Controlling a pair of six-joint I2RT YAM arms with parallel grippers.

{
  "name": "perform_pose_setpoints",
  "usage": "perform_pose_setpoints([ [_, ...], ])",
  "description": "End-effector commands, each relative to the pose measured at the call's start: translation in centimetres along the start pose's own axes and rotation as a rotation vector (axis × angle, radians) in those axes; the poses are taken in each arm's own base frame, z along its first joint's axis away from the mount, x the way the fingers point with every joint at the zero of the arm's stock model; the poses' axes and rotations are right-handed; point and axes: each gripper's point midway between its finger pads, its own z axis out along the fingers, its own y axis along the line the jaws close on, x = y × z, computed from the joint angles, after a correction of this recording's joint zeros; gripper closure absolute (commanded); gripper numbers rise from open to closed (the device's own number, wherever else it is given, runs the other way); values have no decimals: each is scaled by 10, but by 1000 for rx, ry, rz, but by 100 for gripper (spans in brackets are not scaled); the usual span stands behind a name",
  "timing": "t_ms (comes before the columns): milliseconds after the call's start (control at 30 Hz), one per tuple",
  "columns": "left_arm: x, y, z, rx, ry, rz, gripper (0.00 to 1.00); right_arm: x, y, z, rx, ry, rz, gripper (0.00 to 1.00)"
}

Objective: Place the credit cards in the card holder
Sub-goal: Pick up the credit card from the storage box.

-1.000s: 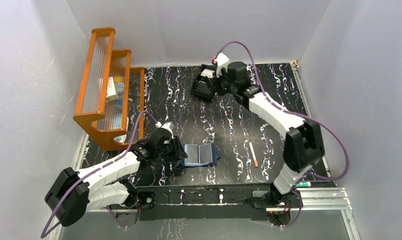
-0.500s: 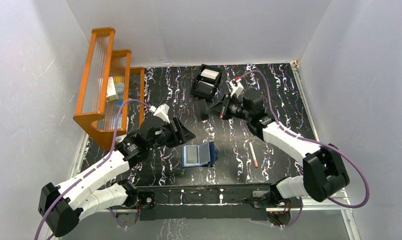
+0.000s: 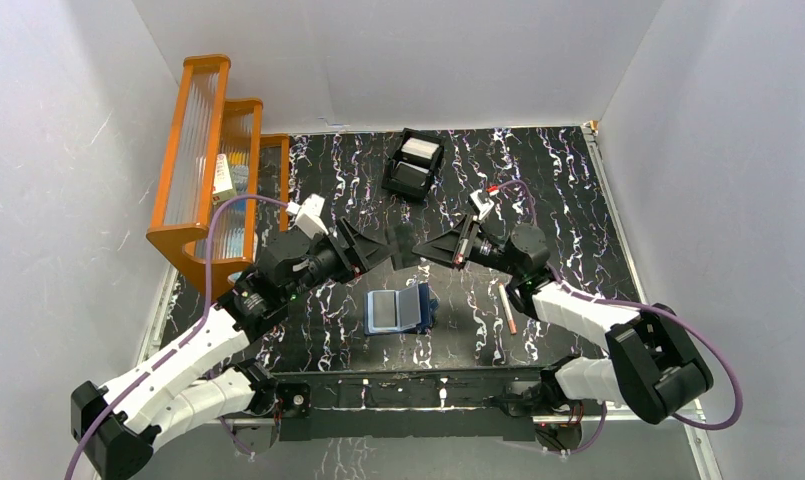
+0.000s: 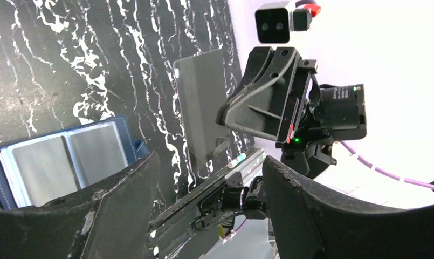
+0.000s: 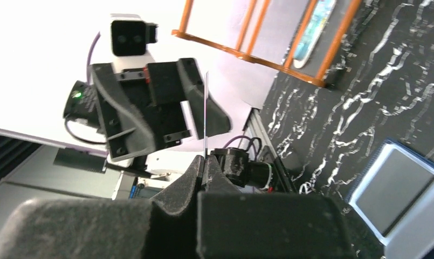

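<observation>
- Above the middle of the worktop (image 3: pixel 568 200), a grey card (image 4: pixel 201 110) is held in the air, level and edge-on to the right wrist camera.
- Right fingers (image 5: pixel 177 189) are clamped together on the card's right edge.
- Left fingers (image 4: pixel 107 221) are spread wide apart, holding nothing. They face the card from the left, close to it but not touching.
- The wallet (image 3: pixel 400 308) lies open and flat on the worktop near the front edge, just nearer than the held card. Its pale blue inside faces up.
- A black box (image 3: pixel 403 182) sits at the far middle, with a white card (image 3: pixel 419 151) inside.
- A thin stick (image 3: pixel 507 308) lies right of the wallet, apart from it.
- An orange rack (image 3: pixel 203 150) stands at the far left.
</observation>
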Motion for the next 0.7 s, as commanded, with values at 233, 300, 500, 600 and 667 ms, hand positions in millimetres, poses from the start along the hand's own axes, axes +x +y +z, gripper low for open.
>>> perform_pose_setpoints([
  [233, -6, -27, 13, 88, 13, 37, 44, 13, 45, -9, -159, 40, -95, 100],
  [300, -6, -29, 12, 96, 17, 40, 51, 16, 40, -8, -143, 49, -92, 100],
  [500, -4, -29, 12, 123, 12, 43, 95, 25, 26, -7, -92, 66, -83, 98],
  [600, -2, -29, 11, 130, 18, 48, 100, 26, 15, -7, -44, 65, -76, 97],
  [667, -1, -23, 9, 103, 19, 48, 100, 26, 9, -8, -12, 64, -76, 90],
])
